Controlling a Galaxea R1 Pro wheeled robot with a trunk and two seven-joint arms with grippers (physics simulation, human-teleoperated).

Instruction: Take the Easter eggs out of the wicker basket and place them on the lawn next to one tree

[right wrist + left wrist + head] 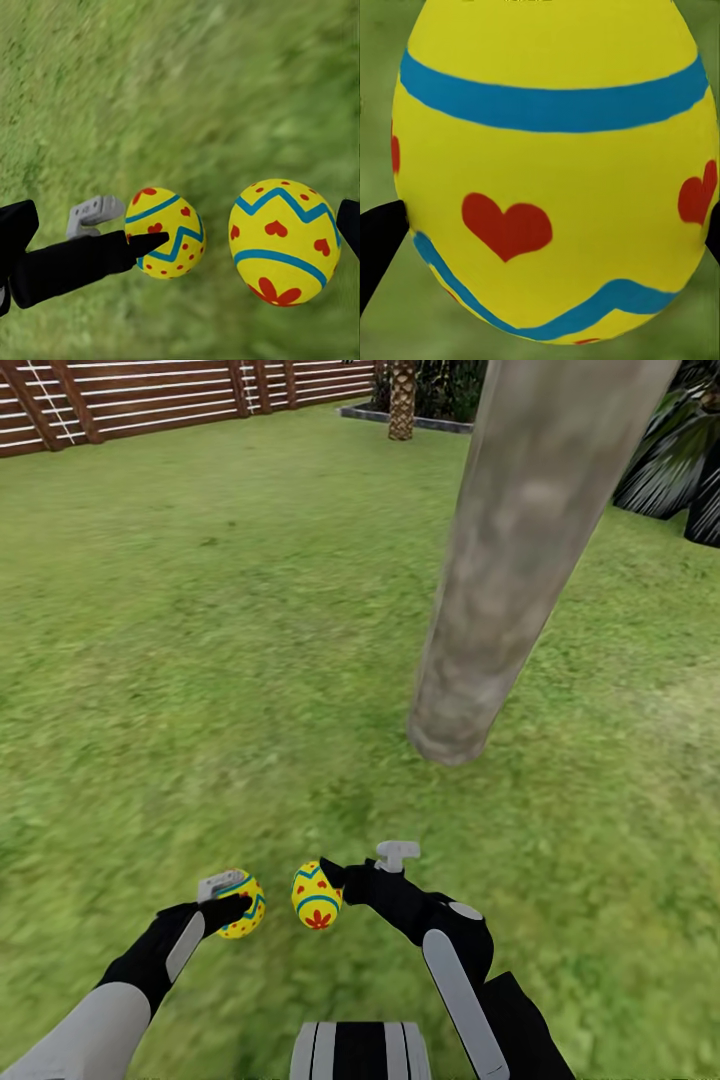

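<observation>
Black forearms with pale grey side panels, light grey upper arm, black-and-white striped trunk top

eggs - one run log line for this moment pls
left gripper: shut on egg | right gripper: open around second egg | tree trunk: ahead-right | lawn

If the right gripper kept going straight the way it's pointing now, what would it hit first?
Probably the other egg, held in the left gripper just beyond the right gripper and the second egg. Depth is unclear; it might pass by and meet only lawn.
</observation>
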